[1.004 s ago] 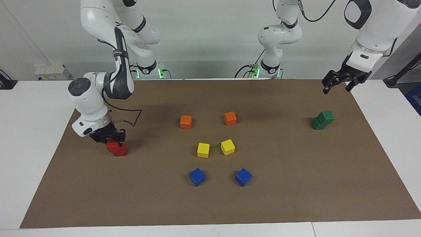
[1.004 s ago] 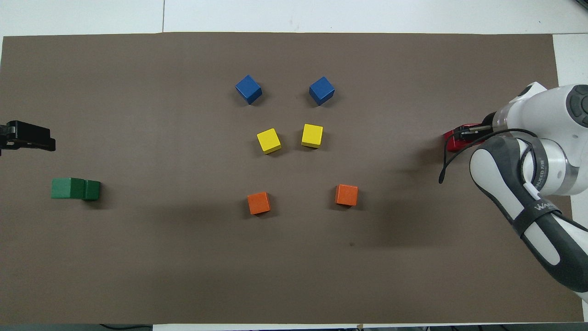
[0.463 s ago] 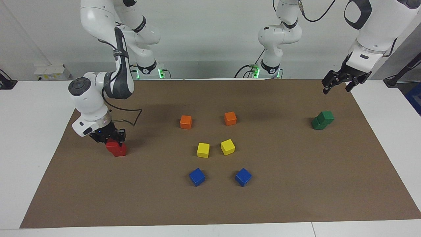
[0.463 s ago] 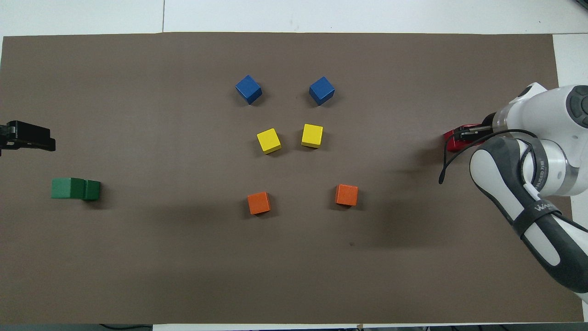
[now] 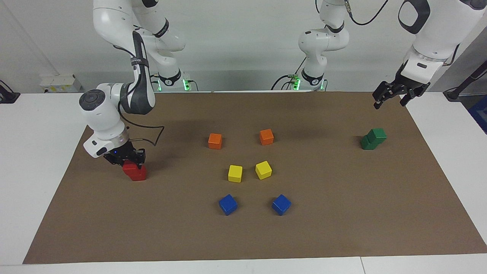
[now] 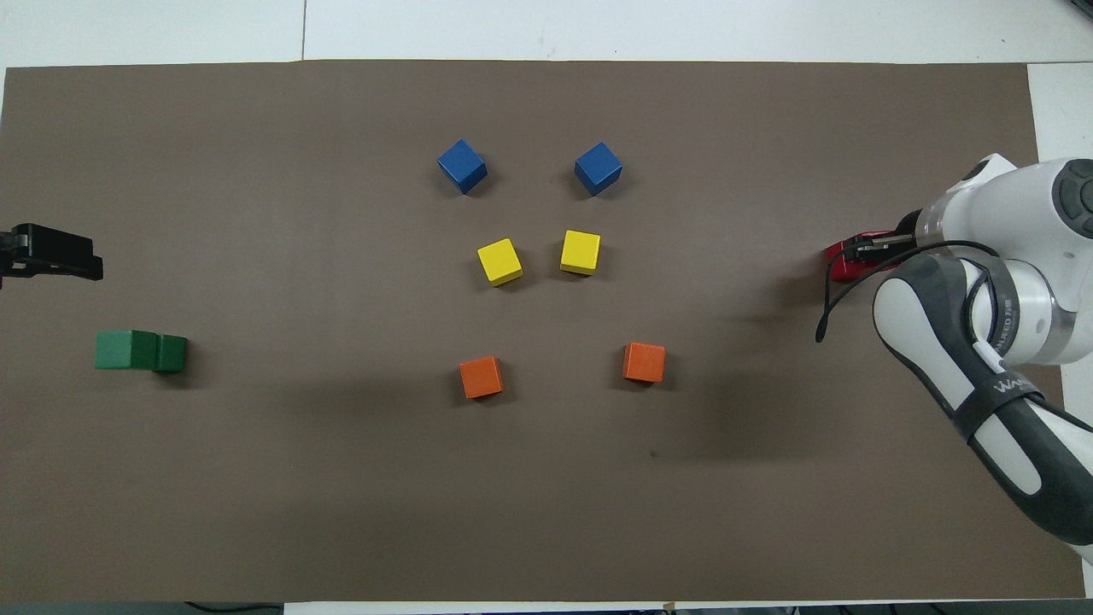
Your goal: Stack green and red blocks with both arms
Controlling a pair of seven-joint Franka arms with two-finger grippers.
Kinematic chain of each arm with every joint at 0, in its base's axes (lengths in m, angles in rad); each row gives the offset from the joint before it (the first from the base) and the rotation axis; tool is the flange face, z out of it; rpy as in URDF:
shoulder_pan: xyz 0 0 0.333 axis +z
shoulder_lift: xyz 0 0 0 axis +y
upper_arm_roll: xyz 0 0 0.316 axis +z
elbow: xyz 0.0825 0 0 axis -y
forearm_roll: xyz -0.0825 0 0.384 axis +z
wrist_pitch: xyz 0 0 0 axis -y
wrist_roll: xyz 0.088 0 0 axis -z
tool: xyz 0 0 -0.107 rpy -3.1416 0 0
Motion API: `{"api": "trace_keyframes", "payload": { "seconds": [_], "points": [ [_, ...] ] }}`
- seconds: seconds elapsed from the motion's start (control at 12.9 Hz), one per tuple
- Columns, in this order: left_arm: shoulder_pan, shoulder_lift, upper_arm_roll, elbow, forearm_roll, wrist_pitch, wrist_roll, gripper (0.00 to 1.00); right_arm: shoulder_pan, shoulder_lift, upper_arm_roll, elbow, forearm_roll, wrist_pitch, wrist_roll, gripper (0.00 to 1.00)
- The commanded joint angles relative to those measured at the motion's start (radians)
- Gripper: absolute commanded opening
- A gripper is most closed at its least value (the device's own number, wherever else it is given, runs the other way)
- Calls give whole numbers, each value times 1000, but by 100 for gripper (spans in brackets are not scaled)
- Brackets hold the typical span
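Red stack gripped, green stack left free.

The right gripper (image 5: 131, 163) is clamped on the upper red block (image 5: 130, 166), seemingly seated on the lower red block (image 5: 137, 174) near the mat's (image 5: 342, 213) right-arm edge. The green blocks (image 5: 373, 138) are stacked near the left-arm edge, under the raised, spread left gripper (image 5: 390, 99).

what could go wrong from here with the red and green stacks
1. The right tool is shut on the upper red block, which sits skewed on the lower red block; letting go could leave it overhanging or tip it off.
2. The upper green block is offset on the lower green block, so a nudge might topple it. The left tool waits open, raised above the mat's edge.
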Motion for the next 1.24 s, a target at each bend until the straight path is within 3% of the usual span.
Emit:
{"api": "trace_keyframes", "payload": {
  "seconds": [0.0,0.08,0.15,0.23,0.39,0.46,0.85,1.16],
  "points": [
    [-15,-1,15,-6,13,19,7,100,-13,-27,10,-37,12,23,-3,0],
    [-12,-1,15,-7,13,23,8,100,-14,-27,10,-37,12,23,-4,0],
    [-11,-2,15,-10,11,23,8,100,-13,-27,10,-37,12,23,-3,11],
    [-15,-2,15,-9,11,25,8,100,-14,-27,10,-37,11,23,-3,33],
    [-15,-5,15,-18,13,29,8,100,-13,-27,10,-37,12,23,-3,87],
    [-17,-5,15,-19,13,37,7,100,-13,-27,10,-37,12,23,-3,100],
    [-18,-7,15,-19,13,37,7,100,-15,-25,10,-17,12,-9,-4,100],
    [-18,-7,15,-22,11,40,7,100,1,-26,13,152,11,-207,-4,100]
  ]
}}
